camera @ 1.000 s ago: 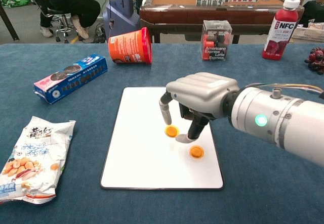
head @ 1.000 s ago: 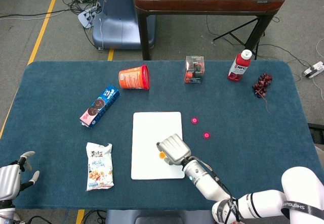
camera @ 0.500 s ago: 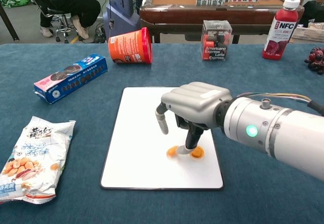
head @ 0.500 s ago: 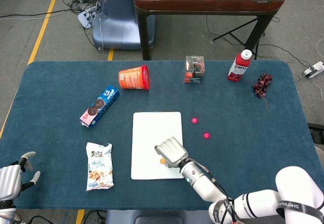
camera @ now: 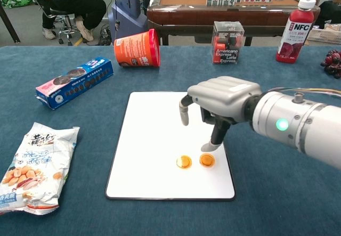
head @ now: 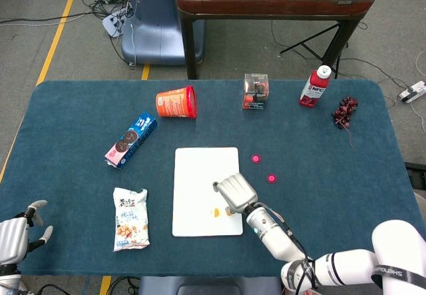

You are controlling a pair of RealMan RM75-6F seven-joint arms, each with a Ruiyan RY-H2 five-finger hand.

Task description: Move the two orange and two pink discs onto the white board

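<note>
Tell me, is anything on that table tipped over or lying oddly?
Yes: the orange cup at the back lies on its side, its red-lidded end facing right, left of the Americano coffee box. The NFC juice bottle stands upright.

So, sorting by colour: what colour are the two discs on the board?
Both discs are orange; chest view shows them best.
</note>
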